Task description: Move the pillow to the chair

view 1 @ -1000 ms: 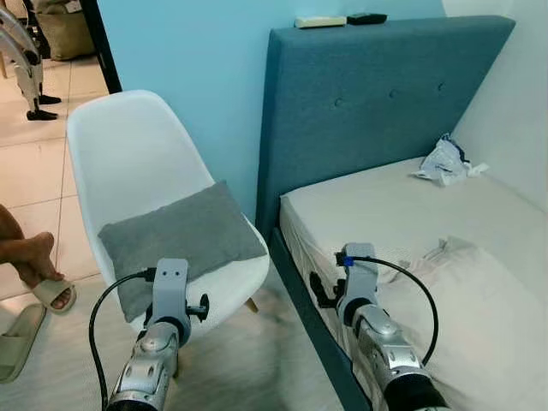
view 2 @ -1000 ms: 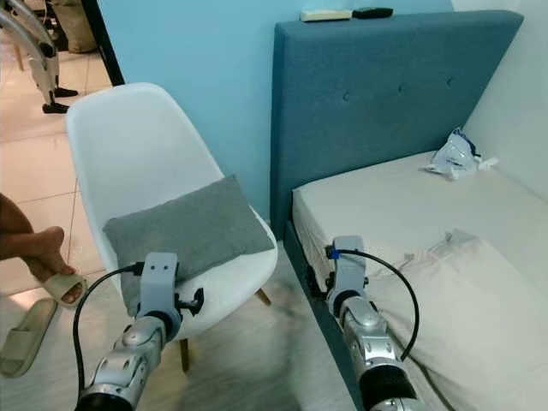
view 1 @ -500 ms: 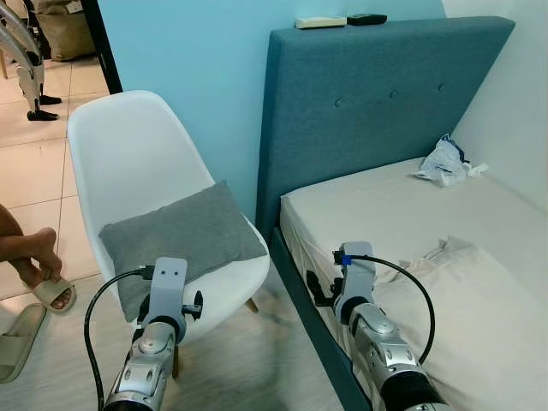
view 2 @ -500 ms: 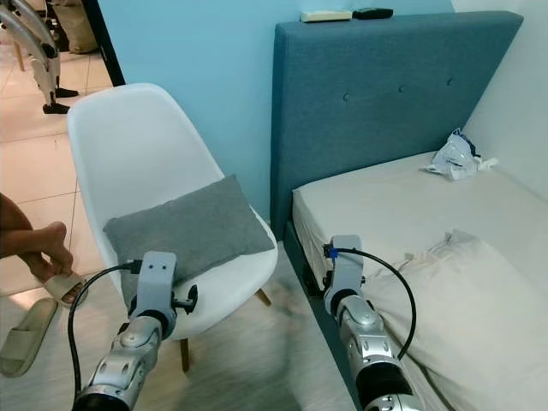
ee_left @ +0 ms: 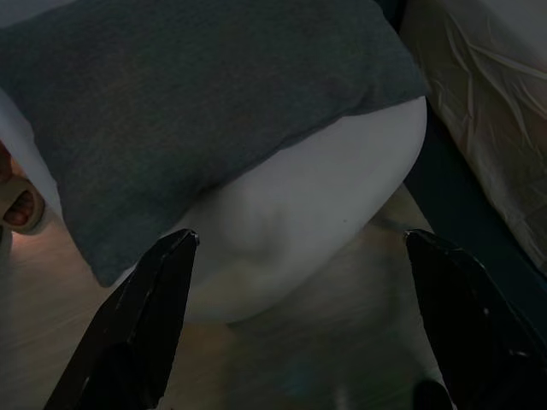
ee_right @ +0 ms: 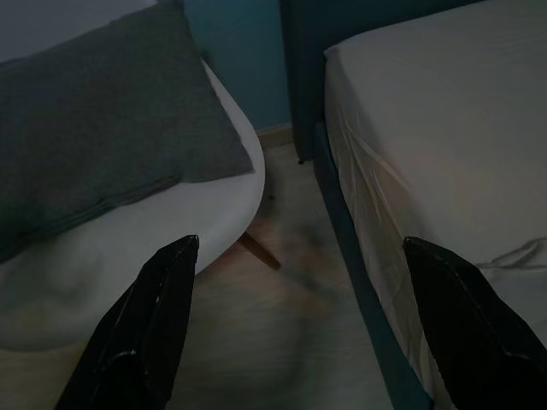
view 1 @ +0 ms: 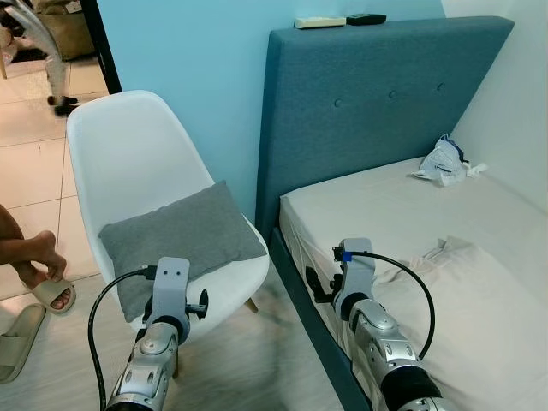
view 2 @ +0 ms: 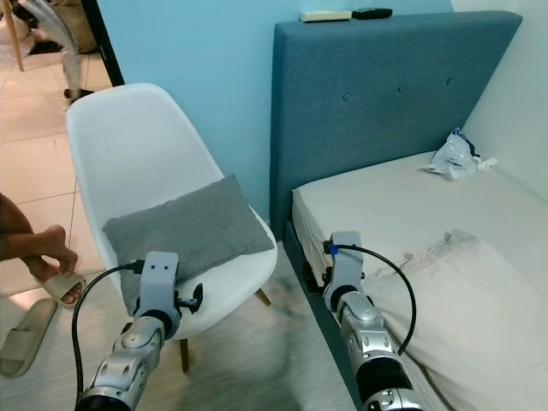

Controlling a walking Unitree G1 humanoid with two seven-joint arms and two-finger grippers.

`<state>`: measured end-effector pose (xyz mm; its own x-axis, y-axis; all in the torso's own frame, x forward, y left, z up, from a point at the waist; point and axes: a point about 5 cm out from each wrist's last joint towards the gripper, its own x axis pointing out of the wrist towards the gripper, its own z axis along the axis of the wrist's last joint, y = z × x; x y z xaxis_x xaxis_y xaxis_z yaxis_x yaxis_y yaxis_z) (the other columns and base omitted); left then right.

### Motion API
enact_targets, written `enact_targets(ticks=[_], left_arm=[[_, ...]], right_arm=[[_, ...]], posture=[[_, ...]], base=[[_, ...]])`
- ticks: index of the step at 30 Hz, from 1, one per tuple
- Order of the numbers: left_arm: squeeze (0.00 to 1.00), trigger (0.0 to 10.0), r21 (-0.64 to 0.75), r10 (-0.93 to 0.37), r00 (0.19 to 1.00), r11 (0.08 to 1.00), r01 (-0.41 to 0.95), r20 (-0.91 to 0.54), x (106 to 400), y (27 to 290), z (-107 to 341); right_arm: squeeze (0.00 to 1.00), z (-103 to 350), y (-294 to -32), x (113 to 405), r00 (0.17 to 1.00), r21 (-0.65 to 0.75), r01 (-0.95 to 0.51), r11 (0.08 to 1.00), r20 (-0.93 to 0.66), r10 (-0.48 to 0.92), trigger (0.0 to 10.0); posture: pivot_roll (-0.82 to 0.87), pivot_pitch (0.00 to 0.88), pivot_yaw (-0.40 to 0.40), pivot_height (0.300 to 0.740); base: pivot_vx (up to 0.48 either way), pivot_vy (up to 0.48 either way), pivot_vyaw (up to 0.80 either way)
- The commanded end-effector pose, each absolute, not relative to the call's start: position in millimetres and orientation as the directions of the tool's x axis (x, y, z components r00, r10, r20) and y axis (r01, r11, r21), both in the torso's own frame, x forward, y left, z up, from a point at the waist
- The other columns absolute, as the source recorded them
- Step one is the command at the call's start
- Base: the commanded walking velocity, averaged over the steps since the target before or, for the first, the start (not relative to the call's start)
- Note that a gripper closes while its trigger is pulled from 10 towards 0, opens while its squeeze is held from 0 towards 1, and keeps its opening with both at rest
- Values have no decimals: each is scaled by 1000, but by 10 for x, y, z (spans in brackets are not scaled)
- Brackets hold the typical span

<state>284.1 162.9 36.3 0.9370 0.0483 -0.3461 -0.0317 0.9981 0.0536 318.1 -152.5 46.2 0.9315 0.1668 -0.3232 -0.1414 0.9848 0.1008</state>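
A grey pillow [view 1: 180, 240] lies flat on the seat of a white shell chair [view 1: 128, 154] to the left of the bed. My left gripper [ee_left: 299, 237] is open and hangs low in front of the chair's seat edge, apart from the pillow [ee_left: 197, 94]. My right gripper [ee_right: 299, 246] is open too, over the floor gap between the chair and the bed, holding nothing. Both silver forearms reach forward in the left eye view, the left arm [view 1: 163, 317] before the chair and the right arm [view 1: 364, 308] at the bed's corner.
A bed with a cream mattress [view 1: 402, 205] and a teal headboard [view 1: 377, 94] stands on the right. A crumpled plastic bag [view 1: 443, 160] lies near the wall. A person's foot [view 1: 34, 257] in a sandal and a loose sandal [view 1: 17, 338] are on the floor at left.
The pillow and chair stay put. Both arms shifted only slightly. In the doorway at far top left something moved and is now blurred, and the person's foot shifted a little.
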Motion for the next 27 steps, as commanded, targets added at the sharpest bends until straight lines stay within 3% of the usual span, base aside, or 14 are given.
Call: enact_targets(ticks=[1, 4, 8, 11, 15, 27], left_arm=[[0, 10000, 69, 33, 935, 998, -9, -353, 2811, 1610, 332], [0, 10000, 75, 30, 938, 997, -4, -346, 2803, 1596, 321], [0, 10000, 63, 112, 917, 993, -95, -382, 2809, 1693, 259], [0, 10000, 132, 124, 919, 988, -79, -374, 2820, 1709, 263], [0, 10000, 163, 82, 923, 986, -21, -376, 2797, 1645, 259], [0, 10000, 125, 69, 930, 992, -26, -361, 2821, 1634, 278]], right_arm=[[0, 391, -1529, 3142, 920, 111, -132, 985, -356, 163, 10000], [0, 376, -1511, 3141, 914, 105, -140, 985, -368, 169, 10000], [0, 354, -1529, 3135, 905, 91, -151, 984, -389, 175, 10000], [0, 367, -1566, 3144, 907, 121, -141, 983, -382, 177, 10000], [0, 382, -1528, 3164, 906, 121, -156, 980, -377, 191, 10000], [0, 373, -1570, 3177, 904, 103, -143, 984, -392, 173, 10000]], posture=[[-18, 104, -57, 740], [-26, 100, -54, 740], [-31, 103, -58, 740], [-25, 108, -57, 740], [-19, 113, -54, 740], [-23, 103, -55, 740]], base=[[0, 0, 0], [0, 0, 0], [0, 0, 0], [0, 0, -148], [0, 0, -800], [0, 0, -800]])
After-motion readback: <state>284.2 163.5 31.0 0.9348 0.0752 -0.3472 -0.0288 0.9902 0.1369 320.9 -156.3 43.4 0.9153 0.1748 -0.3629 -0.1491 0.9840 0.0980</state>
